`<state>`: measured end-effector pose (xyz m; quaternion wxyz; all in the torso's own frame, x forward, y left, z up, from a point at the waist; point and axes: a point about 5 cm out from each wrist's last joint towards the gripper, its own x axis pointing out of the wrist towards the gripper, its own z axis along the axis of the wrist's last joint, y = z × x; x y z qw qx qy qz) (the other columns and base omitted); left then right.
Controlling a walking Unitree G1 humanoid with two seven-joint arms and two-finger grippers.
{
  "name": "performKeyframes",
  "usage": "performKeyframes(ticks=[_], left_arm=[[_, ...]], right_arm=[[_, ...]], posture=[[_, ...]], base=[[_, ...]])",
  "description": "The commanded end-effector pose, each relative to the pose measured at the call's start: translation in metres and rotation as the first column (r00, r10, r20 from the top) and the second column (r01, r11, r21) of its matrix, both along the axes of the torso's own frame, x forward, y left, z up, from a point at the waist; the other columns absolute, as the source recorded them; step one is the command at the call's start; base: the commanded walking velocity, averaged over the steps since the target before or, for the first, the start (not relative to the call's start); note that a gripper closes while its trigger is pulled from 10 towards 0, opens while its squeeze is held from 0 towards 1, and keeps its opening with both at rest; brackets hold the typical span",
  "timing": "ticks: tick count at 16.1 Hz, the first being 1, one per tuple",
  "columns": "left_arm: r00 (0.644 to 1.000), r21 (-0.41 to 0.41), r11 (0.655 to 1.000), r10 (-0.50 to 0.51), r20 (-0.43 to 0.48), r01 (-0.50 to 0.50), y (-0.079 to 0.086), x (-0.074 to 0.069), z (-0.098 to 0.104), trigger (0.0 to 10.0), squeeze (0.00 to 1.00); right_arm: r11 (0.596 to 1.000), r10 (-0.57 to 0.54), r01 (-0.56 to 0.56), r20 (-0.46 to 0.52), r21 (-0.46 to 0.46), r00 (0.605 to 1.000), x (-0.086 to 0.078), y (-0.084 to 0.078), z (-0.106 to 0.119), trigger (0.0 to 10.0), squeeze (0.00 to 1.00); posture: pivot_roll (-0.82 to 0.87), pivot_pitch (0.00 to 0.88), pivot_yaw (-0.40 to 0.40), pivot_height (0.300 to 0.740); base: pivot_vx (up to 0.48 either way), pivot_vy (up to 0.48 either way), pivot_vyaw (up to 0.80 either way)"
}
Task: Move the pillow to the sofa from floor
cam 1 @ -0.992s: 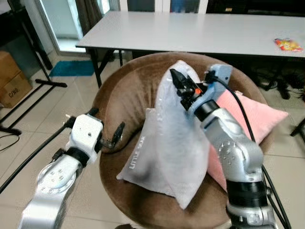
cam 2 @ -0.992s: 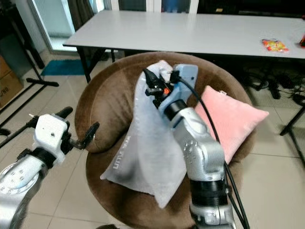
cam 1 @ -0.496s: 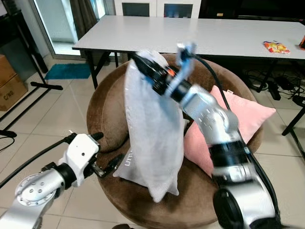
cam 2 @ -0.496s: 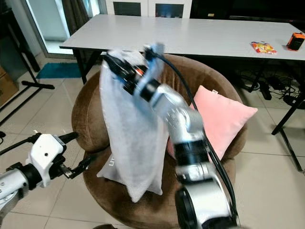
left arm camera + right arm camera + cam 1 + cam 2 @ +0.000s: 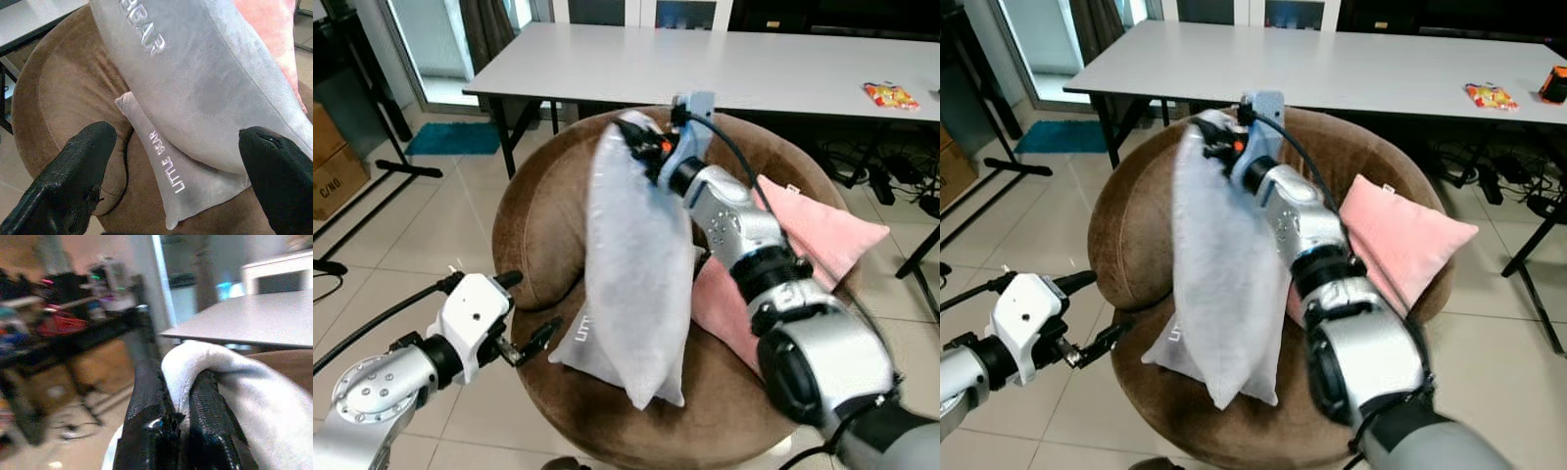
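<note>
While the grey pillow [image 5: 636, 264] is being held upright over the round brown sofa [image 5: 543, 211], its top corner is being pinched between the closed black fingers [image 5: 146, 406] of the right gripper [image 5: 641, 142], and the rest of it is hanging straight down below that grip. Its lower end is being rested on, or held just above, the seat cushion; which of the two cannot be told. A second grey pillow [image 5: 168, 171], lettered "LITTLE BEAR", is being lain on the seat directly beneath and partly behind the hanging one, seemingly touching it. A pink pillow [image 5: 1405, 240] is being propped against the sofa's back on the far side of the right arm from the grey pillow, close beside it. The left gripper [image 5: 530, 323] is being held low by the sofa's front edge, well below the right gripper and apart from both grey pillows, with its two fingers [image 5: 73, 171] spread wide and nothing between them. A long white table [image 5: 724, 64] is being seen beyond the sofa, past the right gripper, with a small bright packet [image 5: 891, 93] lying on its far end.
</note>
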<state>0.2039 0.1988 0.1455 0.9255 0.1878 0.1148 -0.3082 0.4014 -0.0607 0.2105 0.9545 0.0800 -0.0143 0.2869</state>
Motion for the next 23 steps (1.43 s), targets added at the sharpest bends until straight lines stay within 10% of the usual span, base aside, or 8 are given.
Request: performKeyframes(ticks=[1,3,7,11,12,13,17,23], left_arm=[[1.000,0.013,1.000,-0.004,-0.004,0.004,0.001,0.002,0.000,10.0,0.00],[1.000,0.019,1.000,-0.007,0.007,0.007,0.000,0.004,0.001,10.0,0.00],[1.000,0.028,1.000,-0.002,0.014,0.002,0.001,0.005,0.001,10.0,0.00],[0.997,0.034,0.998,0.050,0.056,-0.052,0.005,0.010,0.002,10.0,0.00],[0.995,0.033,0.997,0.072,0.071,-0.074,0.006,0.013,0.002,10.0,0.00],[0.987,0.014,0.991,0.127,0.103,-0.129,0.006,0.019,0.003,10.0,0.00],[0.950,-0.124,0.959,0.271,0.156,-0.253,-0.011,0.029,0.007,10.0,0.00],[0.896,-0.128,0.916,0.398,0.195,-0.379,-0.012,0.027,-0.003,10.0,0.00]], right_arm=[[0.992,-0.077,0.079,0.022,-0.100,0.997,0.004,-0.005,0.000,10.0,0.20],[0.942,-0.217,0.231,0.084,-0.243,0.973,0.011,-0.020,0.002,10.0,1.00],[0.896,-0.320,0.348,0.141,-0.276,0.937,0.018,-0.038,0.014,10.0,1.00],[0.904,-0.414,0.422,0.100,-0.069,0.905,0.022,-0.061,0.031,10.0,1.00],[0.893,-0.443,0.449,0.107,-0.036,0.890,0.022,-0.067,0.034,10.0,0.40],[0.892,-0.453,0.452,0.076,0.022,0.888,0.022,-0.075,0.034,10.0,0.00],[0.982,-0.189,0.187,0.072,0.035,0.979,0.011,-0.069,0.005,10.0,0.00],[0.974,-0.228,0.227,0.043,0.020,0.973,-0.057,-0.075,-0.044,10.0,0.00]], posture=[[0.09,0.000,0.035,0.740],[0.09,0.000,0.037,0.740],[0.09,0.000,0.040,0.740],[0.09,0.000,0.040,0.740],[0.08,0.000,0.040,0.740],[0.08,0.000,0.039,0.740],[0.06,0.000,0.047,0.740],[0.04,0.000,0.018,0.740]], base=[[0.000,0.000,0.00],[0.000,0.000,0.00],[0.000,0.000,0.00],[0.000,0.000,0.00],[0.000,0.000,0.00],[0.000,0.000,0.00],[0.000,0.000,0.00],[0.000,0.000,0.00]])
